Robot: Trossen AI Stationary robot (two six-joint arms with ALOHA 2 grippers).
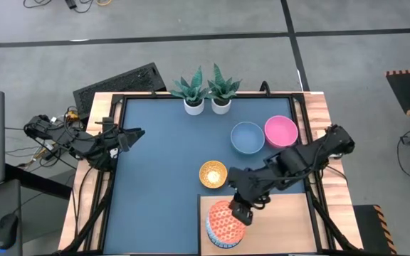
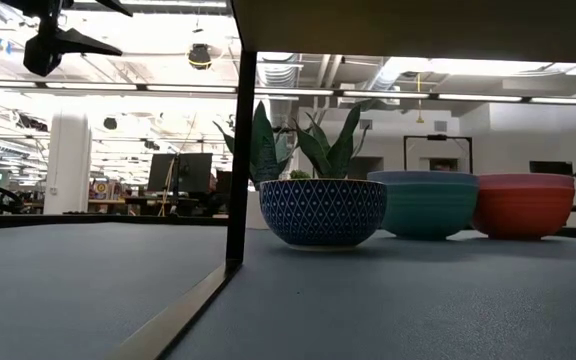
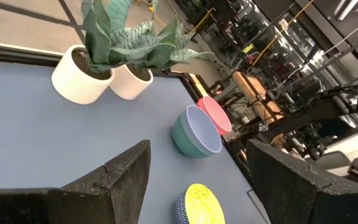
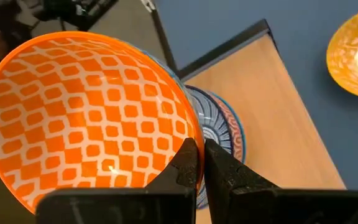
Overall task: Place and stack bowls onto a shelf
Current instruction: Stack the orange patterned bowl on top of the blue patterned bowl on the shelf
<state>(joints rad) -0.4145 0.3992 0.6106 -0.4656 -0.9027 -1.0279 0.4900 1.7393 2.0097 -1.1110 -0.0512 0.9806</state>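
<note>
The right claw, clenched on the orange bowl, holds it over a bowl on the shelf, while yellow, blue and pink bowls wait on the table; left claw released, idle.

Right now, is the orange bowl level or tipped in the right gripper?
Tipped. The right gripper pinches the orange bowl by its rim, its inside tilted toward the wrist camera, above the bowl on the shelf.
</note>
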